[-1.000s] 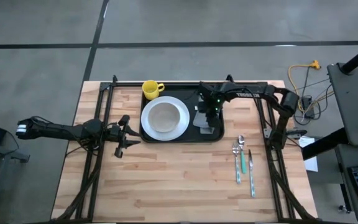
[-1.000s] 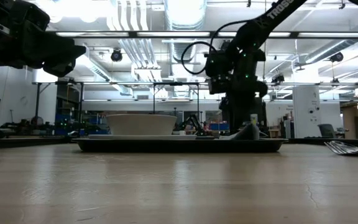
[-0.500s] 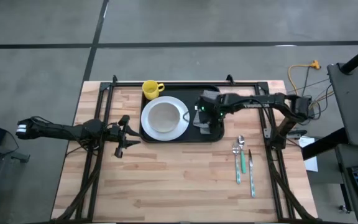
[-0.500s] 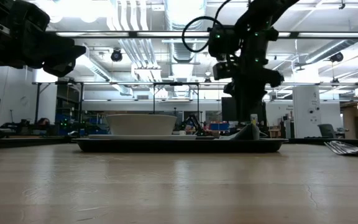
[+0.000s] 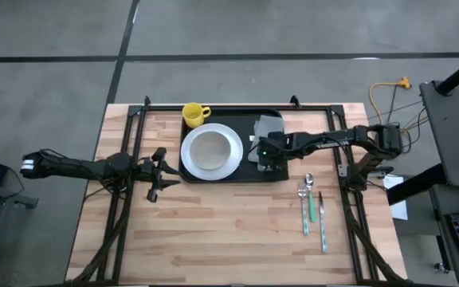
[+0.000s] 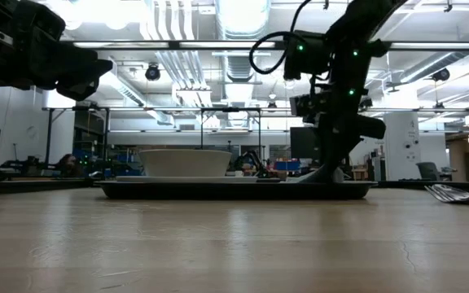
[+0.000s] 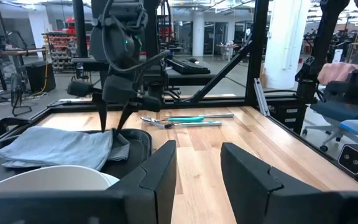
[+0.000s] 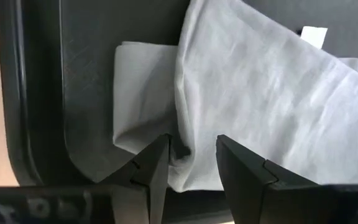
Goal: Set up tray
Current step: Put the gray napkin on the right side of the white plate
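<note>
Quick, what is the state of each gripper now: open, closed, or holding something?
Left gripper: open, holding nothing, beside the tray.
Right gripper: open over the napkin on the tray, not gripping it.

In the high view the right hand [image 5: 266, 163] hides part of the napkin [image 5: 266, 129]; its fingertips' contact stays unclear.

Right arm: reaches in from right side of worktop, forearm stretched toward centre, wrist bent downward. Right claw [image 5: 266, 159] pointed down, low, fingers [image 8: 156, 163] parted with narrow gap between tips. Low view: right claw [image 6: 332, 167] hangs near-vertical, green indicator lights lit on wrist.

Left arm: extended along left side of worktop, level and raised above surface. Left claw [image 5: 159, 170] points toward centre, fingers [image 7: 160, 171] spread apart, gripping nothing.
</note>
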